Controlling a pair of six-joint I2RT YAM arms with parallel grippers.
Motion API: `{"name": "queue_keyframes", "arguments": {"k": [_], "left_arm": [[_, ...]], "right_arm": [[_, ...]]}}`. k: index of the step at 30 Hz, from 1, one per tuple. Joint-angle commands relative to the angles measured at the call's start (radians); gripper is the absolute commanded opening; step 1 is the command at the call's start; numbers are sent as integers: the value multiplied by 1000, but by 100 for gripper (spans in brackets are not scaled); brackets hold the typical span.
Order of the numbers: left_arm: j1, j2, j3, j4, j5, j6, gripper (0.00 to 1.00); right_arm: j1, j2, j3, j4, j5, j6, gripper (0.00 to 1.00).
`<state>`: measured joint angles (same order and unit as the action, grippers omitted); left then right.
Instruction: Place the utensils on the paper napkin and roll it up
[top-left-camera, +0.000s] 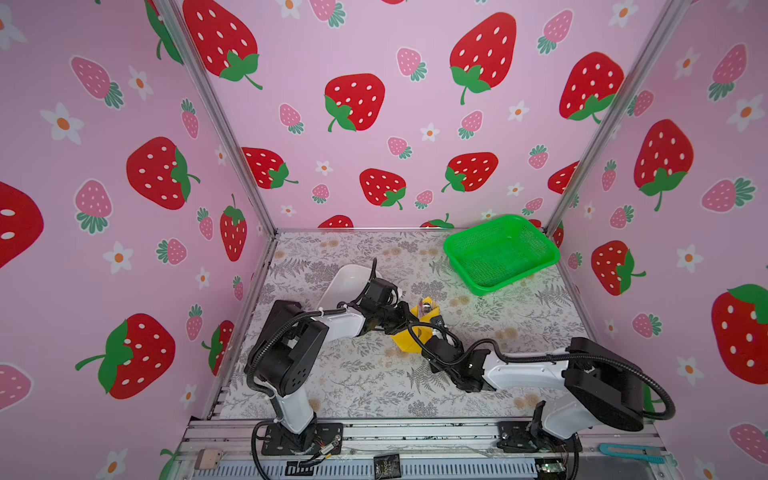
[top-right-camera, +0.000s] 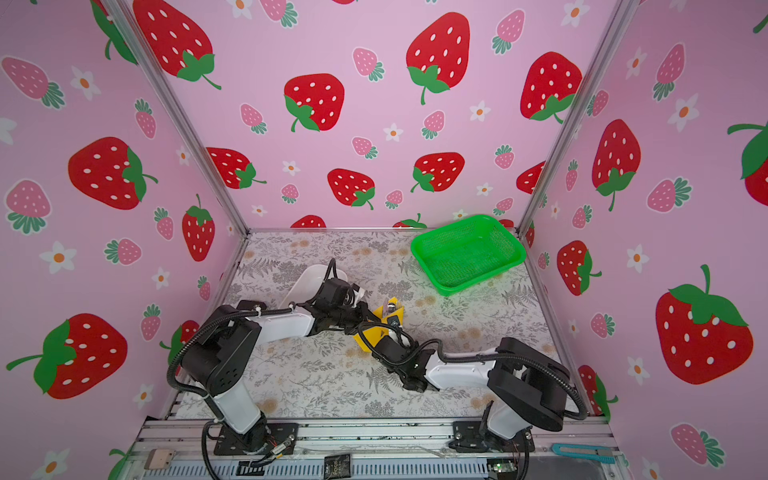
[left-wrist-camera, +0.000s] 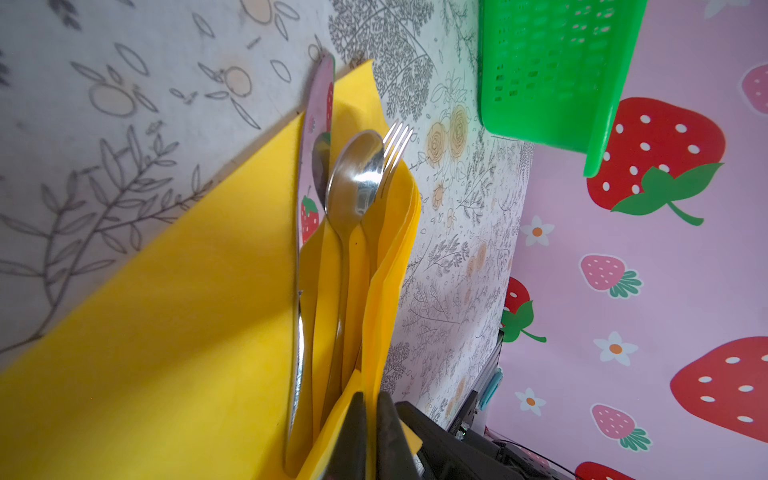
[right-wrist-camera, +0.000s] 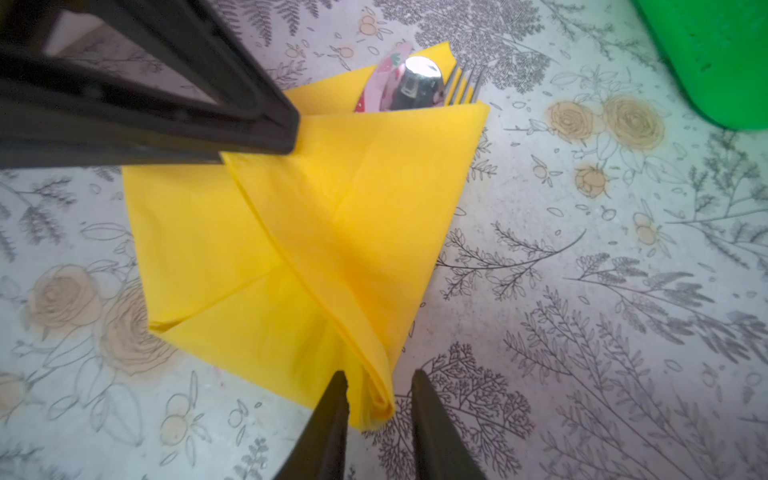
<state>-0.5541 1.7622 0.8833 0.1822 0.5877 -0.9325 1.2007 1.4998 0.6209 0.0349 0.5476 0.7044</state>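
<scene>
left hand: my left gripper (left-wrist-camera: 371, 401) is pinched tight on a folded-over flap of the paper napkin (right-wrist-camera: 332, 216). Paper sits between the pads, no cutlery in the pinch as far as I can see.
right hand: my right gripper (right-wrist-camera: 379, 376) has its jaws parted, straddling the napkin's near folded corner. One finger is just beside the paper, the other apart. No grip yet.
napkin: on the table (right-wrist-camera: 582, 291), mid-workspace between my two arms. Folded into a loose wedge with one flap over the cutlery, not a tight roll.
utensils: the utensils (left-wrist-camera: 353, 199) lie side by side inside the fold. Heads of spoon (left-wrist-camera: 357, 174), fork (left-wrist-camera: 397, 141) and knife (left-wrist-camera: 316, 124) poke out the far open end. Handles show inside the fold from the left, the knife's down to its end; can't tell where the spoon and fork end.
step (my guess): placing done, mid-roll.
risk 1, tear: thin paper with two hands on it. If I pull them apart or lift by the pinch, the flap rips.
risk 2, slide-out: that end is open. Tilt or drag the bundle and the smooth steel slips out head first.
risk 3, empty grab: my right jaws closing on the corner may catch paper only, so the roll turns without the cutlery.
risk 4, spring-back: the fold is loose. Letting go on the left before the right holds lets it flop open.
surroundings: green basket (top-left-camera: 449, 248) well apart at far right, white dish (top-left-camera: 340, 270) behind my left arm. Neither is in the way.
</scene>
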Motion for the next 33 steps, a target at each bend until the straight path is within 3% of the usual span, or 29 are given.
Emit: {"name": "queue_keyframes", "arguments": {"k": [1, 4, 7, 11, 18, 22, 33], "left_arm": [[3, -17, 16, 2, 18, 28, 10], [2, -23, 8, 0, 20, 40, 10], [2, -24, 7, -11, 21, 54, 10], [1, -32, -1, -20, 20, 72, 10], [2, -34, -4, -35, 17, 88, 10], [2, -29, -4, -35, 20, 92, 10], [3, -21, 5, -39, 21, 92, 10]], "right_arm": [[-7, -117, -37, 8, -50, 2, 38], [-84, -236, -106, 115, -229, -11, 46], [-186, -318, -159, 207, -395, 20, 46], [-346, -280, -159, 251, -646, 62, 32], [-387, -173, -175, 346, -734, 182, 19], [-402, -144, -211, 444, -800, 226, 18], [-405, -51, -215, 500, -923, 233, 18]]}}
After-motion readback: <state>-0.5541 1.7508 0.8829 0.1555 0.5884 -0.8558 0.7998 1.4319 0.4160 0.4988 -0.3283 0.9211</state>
